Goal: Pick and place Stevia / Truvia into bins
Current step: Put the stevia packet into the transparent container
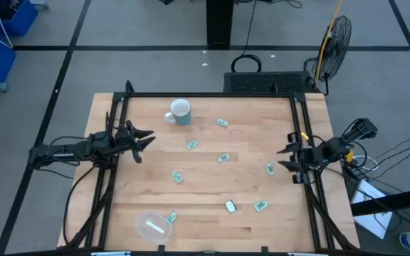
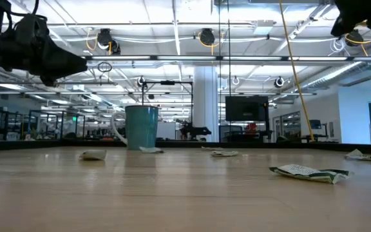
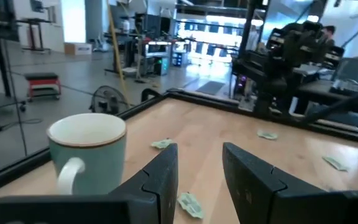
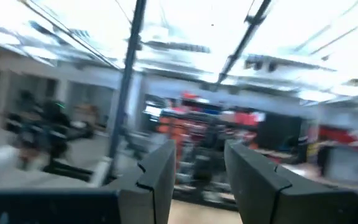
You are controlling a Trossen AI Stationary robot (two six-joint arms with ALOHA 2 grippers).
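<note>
The left gripper (image 1: 148, 141) hangs open above the left edge of the wooden table (image 1: 212, 213), holding nothing, with the white and pale blue mug (image 1: 179, 112) not far away near the far edge. The right gripper (image 1: 285, 157) is moving at the right edge, its fingers also apart and empty. The Stevia packets (image 1: 223, 158) lie scattered flat over the middle and the right part of the table. One packet (image 1: 171, 216) lies just beside the clear round bin (image 1: 153, 226), which stands near the front edge, toward the left corner.
</note>
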